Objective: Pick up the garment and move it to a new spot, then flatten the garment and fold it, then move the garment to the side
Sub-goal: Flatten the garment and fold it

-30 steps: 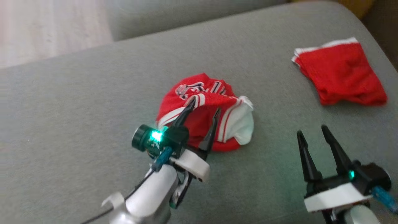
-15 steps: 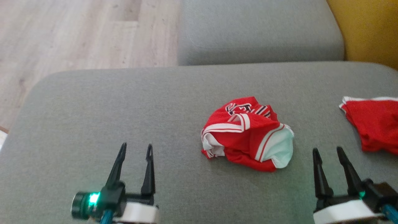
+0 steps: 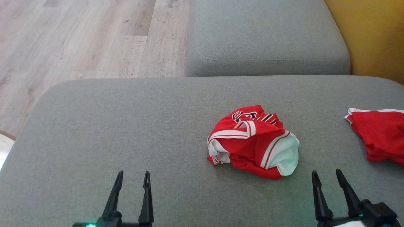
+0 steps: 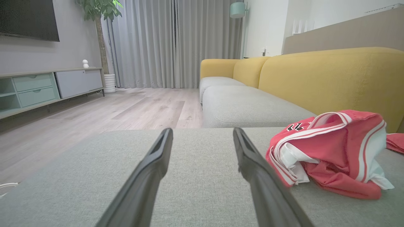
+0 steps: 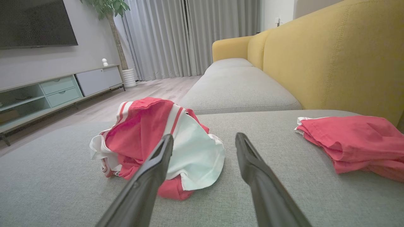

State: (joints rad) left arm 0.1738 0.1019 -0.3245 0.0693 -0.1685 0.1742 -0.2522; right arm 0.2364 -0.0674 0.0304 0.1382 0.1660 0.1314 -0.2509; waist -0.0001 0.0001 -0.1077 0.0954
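The garment (image 3: 252, 143) is a crumpled red jersey with white stripes and a white panel, lying in a heap on the grey sofa cushion (image 3: 126, 126). In the left wrist view the garment (image 4: 331, 154) sits right of my fingers; in the right wrist view the garment (image 5: 157, 142) sits left of and just beyond them. My left gripper (image 3: 132, 175) is open and empty near the cushion's front, well left of the heap. My right gripper (image 3: 326, 175) is open and empty, just right of and nearer than the heap.
A folded red cloth (image 3: 378, 135) lies at the cushion's right edge. A second grey cushion (image 3: 265, 41) lies beyond, with a yellow backrest (image 3: 372, 37) to the right. Wooden floor (image 3: 79, 37) lies to the left, with a TV cabinet (image 4: 47, 88) and curtains further off.
My left gripper has let go of the garment and drawn back to the lower left, open. The head camera has turned, shifting the whole view. The garment rests as a heap.
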